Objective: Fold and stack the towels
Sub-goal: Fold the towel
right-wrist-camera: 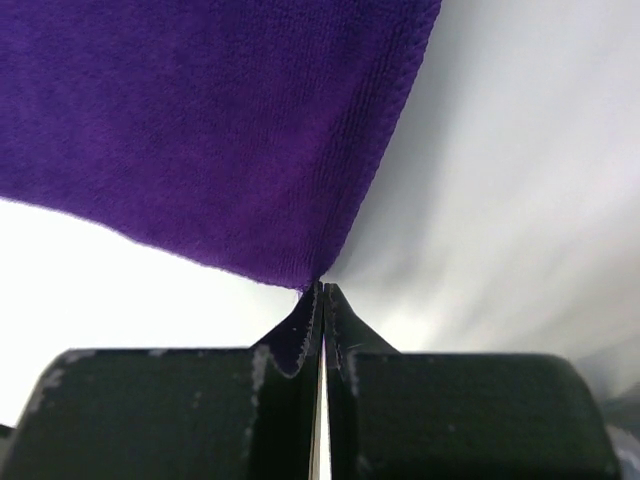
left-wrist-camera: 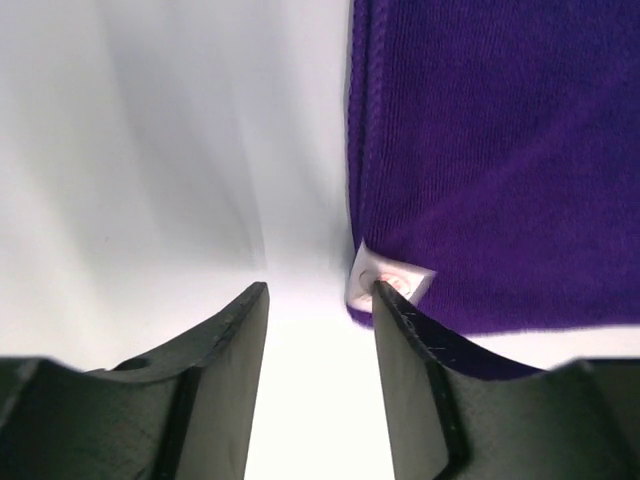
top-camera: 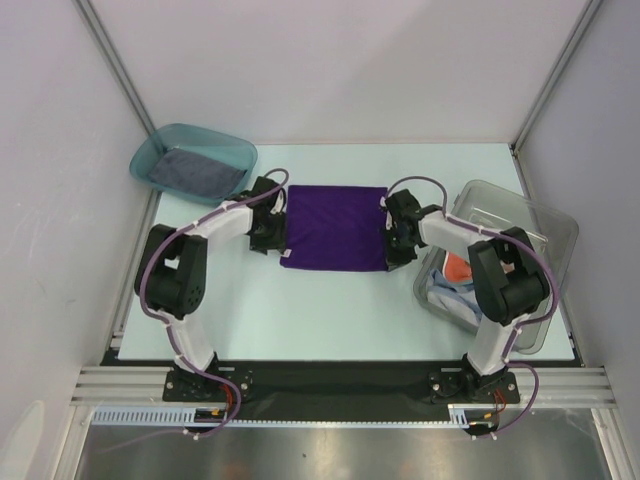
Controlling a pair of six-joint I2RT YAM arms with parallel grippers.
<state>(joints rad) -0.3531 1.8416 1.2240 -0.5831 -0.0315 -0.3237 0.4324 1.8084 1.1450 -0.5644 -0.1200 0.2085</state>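
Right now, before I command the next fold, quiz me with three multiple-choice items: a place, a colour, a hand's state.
1. Where does the dark grey-blue cloth towel lie? A in the clear plastic bin; B in the teal plastic tray; C on the bare table.
2. What colour is the flat spread cloth towel? A deep purple; B orange; C light blue.
3. How is the right hand? A wide open; B shut on nothing; C shut on that towel's near corner.
Answers: B, it lies inside the tray at the far left. A, purple fills both wrist views. C, its jaws meet with cloth pinched at their tips.
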